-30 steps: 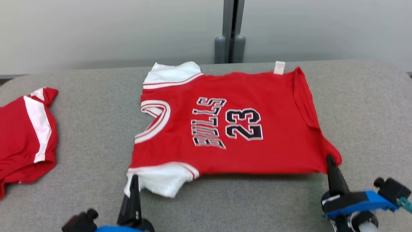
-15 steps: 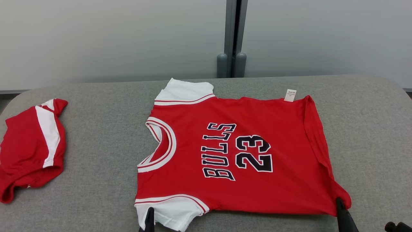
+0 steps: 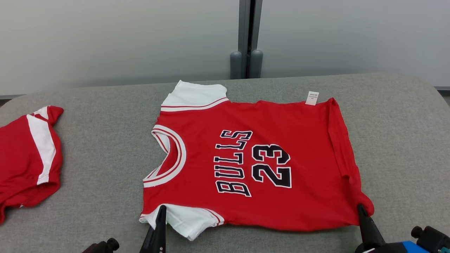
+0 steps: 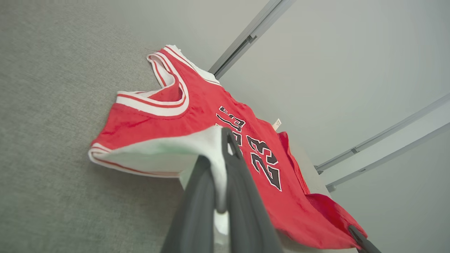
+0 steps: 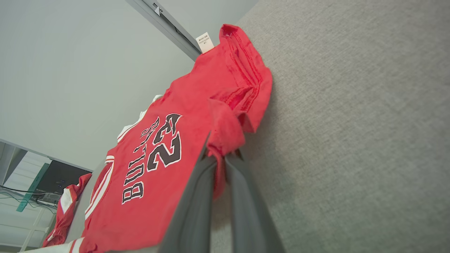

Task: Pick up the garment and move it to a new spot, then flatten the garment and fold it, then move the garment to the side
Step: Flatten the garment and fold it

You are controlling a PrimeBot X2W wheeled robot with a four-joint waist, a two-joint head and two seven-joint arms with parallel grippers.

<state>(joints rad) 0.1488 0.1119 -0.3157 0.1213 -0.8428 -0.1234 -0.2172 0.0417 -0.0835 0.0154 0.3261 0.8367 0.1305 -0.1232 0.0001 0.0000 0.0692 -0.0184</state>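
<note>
Jersey (image 3: 253, 165) is lying spread face-up across the middle of the grey table (image 3: 404, 140), with the collar toward the robot's left, the hem toward its right, and the print showing. The body is looking mostly flat. The hem edge at the right is rolling over on itself and the near corner is bunching. Judging by this, the move to a new spot looks done and the flattening is under way and near its end. No fold is showing yet, and the shift to the side is left to do.

Left gripper (image 3: 161, 211) is pinching the near white sleeve (image 3: 190, 219). Its fingers (image 4: 246, 196) are pressing together with white cloth squeezed between them, and the sleeve edge is lifting off the table. Right gripper (image 3: 360, 209) is clamping the near hem corner (image 5: 225, 130), fingers together on a wad of red cloth. Both are holding the near edge, well apart from each other.

Further out, a second red-and-white garment (image 3: 28, 158) is sitting at the table's left end, apart from the jersey.
</note>
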